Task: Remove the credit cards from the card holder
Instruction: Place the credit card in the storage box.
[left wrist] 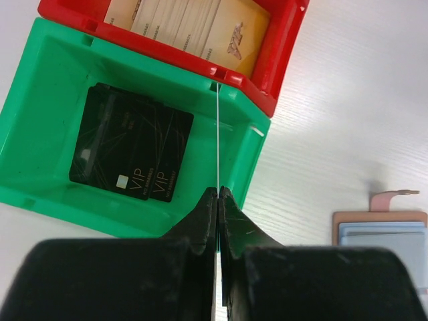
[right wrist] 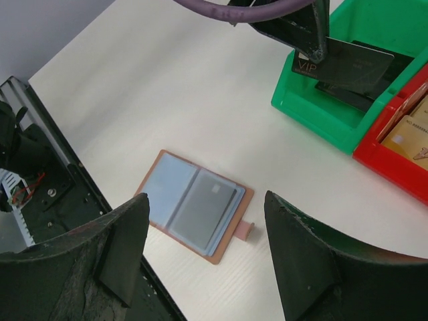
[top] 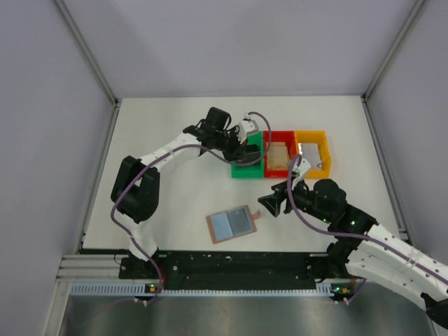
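Observation:
The card holder (top: 232, 224) lies open on the table, blue-grey face up, brown tab at its right edge; it also shows in the right wrist view (right wrist: 194, 204). My left gripper (top: 243, 142) is shut on a black credit card (right wrist: 351, 63) and holds it edge-on (left wrist: 218, 134) over the green bin (left wrist: 40, 100). Two black cards (left wrist: 130, 144) lie in that bin. My right gripper (right wrist: 206, 198) is open and empty, above the card holder.
The green bin (top: 246, 171), a red bin (top: 280, 134) holding tan cards (left wrist: 200, 27) and a yellow bin (top: 313, 133) stand side by side mid-table. The black rail (right wrist: 40, 180) of the arm bases runs along the near edge.

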`<state>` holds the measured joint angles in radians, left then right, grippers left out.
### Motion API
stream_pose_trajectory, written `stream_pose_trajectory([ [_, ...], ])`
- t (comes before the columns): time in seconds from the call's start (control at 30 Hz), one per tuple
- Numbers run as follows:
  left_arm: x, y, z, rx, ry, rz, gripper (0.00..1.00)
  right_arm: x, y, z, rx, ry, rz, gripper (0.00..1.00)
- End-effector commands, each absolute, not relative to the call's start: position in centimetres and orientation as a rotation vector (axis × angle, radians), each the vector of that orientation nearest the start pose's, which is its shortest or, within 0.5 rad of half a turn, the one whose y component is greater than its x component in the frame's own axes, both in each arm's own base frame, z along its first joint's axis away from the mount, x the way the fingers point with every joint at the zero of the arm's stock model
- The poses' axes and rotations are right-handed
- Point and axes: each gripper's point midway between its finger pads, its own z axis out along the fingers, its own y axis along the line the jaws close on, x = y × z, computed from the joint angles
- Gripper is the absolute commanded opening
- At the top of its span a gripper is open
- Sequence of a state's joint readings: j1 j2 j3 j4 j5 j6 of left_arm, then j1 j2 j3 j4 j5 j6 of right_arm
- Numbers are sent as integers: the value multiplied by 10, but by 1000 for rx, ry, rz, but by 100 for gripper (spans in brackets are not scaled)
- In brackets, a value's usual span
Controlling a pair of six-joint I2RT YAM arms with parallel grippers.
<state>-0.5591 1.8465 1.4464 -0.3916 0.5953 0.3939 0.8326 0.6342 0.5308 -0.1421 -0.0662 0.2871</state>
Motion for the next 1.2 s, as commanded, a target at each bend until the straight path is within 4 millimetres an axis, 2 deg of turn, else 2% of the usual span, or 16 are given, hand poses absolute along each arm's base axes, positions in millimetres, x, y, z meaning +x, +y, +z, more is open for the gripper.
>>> stream_pose_trajectory([
  [0.0, 374, -328, 133, 1391, 1860, -782, 0, 181, 224, 210, -552, 1787, 807, 69],
  [0.13, 382, -336, 116, 1416, 1886, -813, 0, 181, 223, 207, -560, 1793, 800, 69],
  [0.37, 388, -333, 93, 1438, 1941, -850, 0, 182, 220, 207, -574, 1797, 769, 69],
  [0.53, 392, -328, 95, 1430, 1956, -801, 14, 182, 220, 206, -575, 1797, 765, 69],
  [0.63, 397, -327, 109, 1411, 1943, -763, 25, 182, 219, 206, -574, 1800, 761, 69],
  [0.77, 403, -328, 139, 1366, 1901, -737, 39, 183, 217, 207, -567, 1814, 749, 69],
  [0.9, 412, -326, 183, 1255, 1859, -675, 54, 182, 214, 210, -565, 1832, 737, 69],
  [1.0, 416, -317, 221, 1123, 1855, -613, 64, 180, 215, 209, -562, 1857, 745, 69],
  [1.1, 404, -302, 259, 949, 1871, -610, 67, 177, 221, 199, -561, 1907, 780, 70],
  [1.13, 397, -299, 256, 895, 1912, -628, 67, 176, 224, 194, -559, 1931, 795, 70],
  [1.17, 386, -291, 265, 836, 1922, -635, 69, 174, 228, 190, -566, 1948, 818, 70],
])
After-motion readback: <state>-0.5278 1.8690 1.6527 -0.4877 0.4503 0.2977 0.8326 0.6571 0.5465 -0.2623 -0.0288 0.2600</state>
